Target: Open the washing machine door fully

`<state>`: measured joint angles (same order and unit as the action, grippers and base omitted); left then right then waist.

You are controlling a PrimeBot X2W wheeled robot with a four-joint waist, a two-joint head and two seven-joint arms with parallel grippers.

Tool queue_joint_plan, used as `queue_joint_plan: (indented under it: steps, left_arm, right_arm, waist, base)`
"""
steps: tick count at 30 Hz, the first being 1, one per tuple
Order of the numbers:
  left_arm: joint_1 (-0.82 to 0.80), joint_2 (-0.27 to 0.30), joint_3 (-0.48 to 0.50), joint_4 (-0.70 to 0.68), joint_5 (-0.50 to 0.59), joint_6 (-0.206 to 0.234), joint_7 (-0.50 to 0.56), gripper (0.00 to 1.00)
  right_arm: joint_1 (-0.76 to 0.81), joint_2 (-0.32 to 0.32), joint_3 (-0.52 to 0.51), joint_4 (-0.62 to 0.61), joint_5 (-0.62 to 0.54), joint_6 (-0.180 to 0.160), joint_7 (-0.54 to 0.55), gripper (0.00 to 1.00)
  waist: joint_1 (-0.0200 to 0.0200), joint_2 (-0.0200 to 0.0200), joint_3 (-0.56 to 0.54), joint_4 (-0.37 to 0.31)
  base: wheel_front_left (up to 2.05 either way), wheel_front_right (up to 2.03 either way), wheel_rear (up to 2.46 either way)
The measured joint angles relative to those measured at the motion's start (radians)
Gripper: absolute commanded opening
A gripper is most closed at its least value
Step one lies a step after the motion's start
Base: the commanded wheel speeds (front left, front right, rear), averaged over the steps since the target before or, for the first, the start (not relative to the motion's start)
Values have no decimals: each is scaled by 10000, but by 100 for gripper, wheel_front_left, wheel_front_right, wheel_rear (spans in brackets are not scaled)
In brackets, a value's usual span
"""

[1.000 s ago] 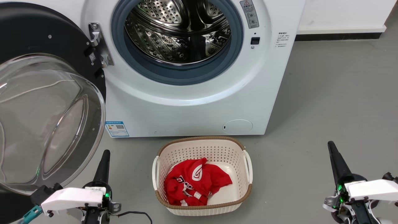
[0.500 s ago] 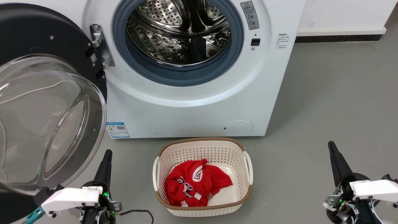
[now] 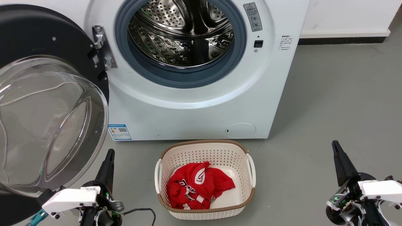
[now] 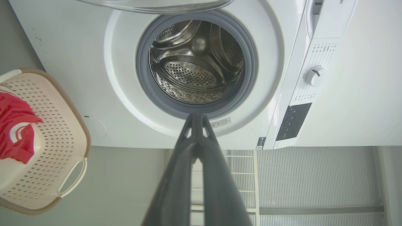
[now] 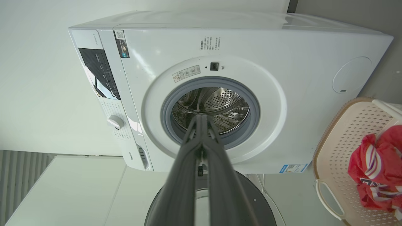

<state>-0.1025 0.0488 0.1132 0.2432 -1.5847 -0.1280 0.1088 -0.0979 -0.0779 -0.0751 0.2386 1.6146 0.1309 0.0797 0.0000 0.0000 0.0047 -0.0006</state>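
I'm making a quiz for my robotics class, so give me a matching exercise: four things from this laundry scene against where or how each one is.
1. washing machine door
2. red garment
3. laundry basket
4. left gripper

A. on the floor before the washing machine
B. shut, gripping nothing
C. swung open
D. in the laundry basket

Pairs: 1-C, 2-D, 3-A, 4-B.

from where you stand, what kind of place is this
Probably a laundry corner, perhaps a test room. A white front-loading washing machine stands with its door swung open, and a cream laundry basket holding a red garment sits on the grey floor before it.
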Motion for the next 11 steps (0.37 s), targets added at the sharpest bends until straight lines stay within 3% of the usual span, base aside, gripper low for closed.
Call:
queue_joint_plan:
  steps: [11]
  left_arm:
    - [-21, 0, 0, 33, -272, -12, 58, 0]
  right_arm:
    - [-15, 17, -56, 42, 257, 0, 81, 0]
  waist:
    - [0, 0, -16, 6]
  base:
    - [0, 0, 0]
